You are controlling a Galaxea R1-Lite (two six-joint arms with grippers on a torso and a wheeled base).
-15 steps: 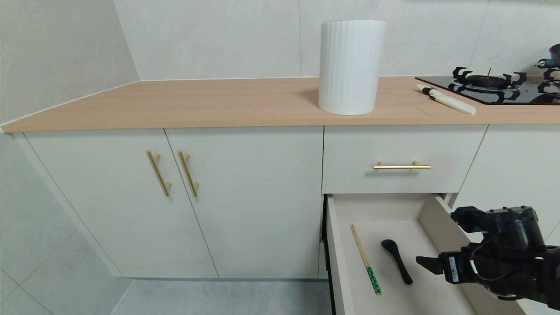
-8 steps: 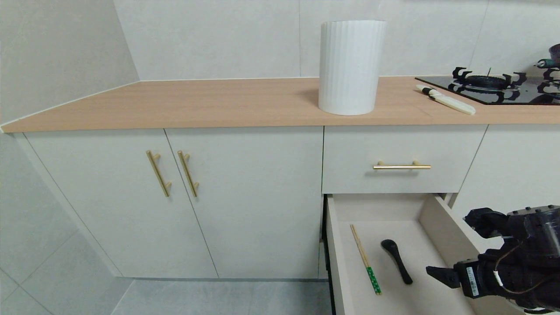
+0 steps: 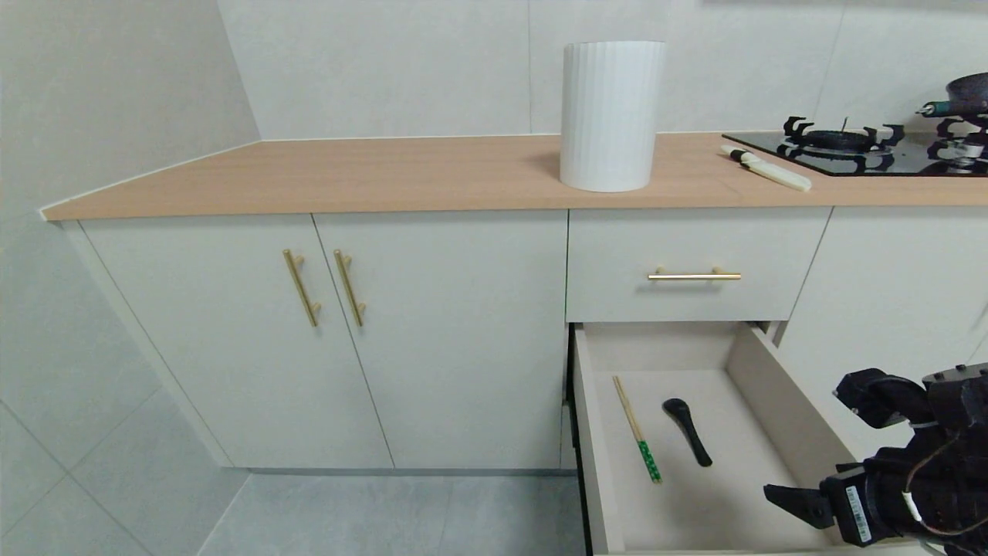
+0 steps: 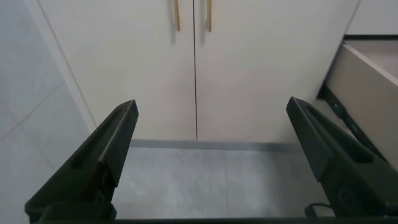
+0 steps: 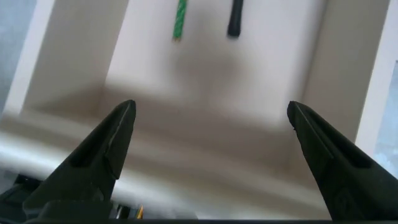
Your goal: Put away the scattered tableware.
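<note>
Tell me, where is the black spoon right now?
In the head view, the black spoon lies in the open drawer, just right of the chopsticks.

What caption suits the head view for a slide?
Chopsticks and a black spoon lie in the open drawer, the right gripper open near its front; a white knife lies on the counter.

Wooden countertop (image 3: 386, 174) over pale cabinets (image 3: 455, 347) (brass handles (image 3: 301, 287)), grey tiled floor (image 3: 116, 494), tiled walls (image 3: 386, 69).

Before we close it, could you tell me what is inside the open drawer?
A pair of chopsticks and a black spoon lie apart on the drawer floor; the right gripper covers its near right corner.
</note>
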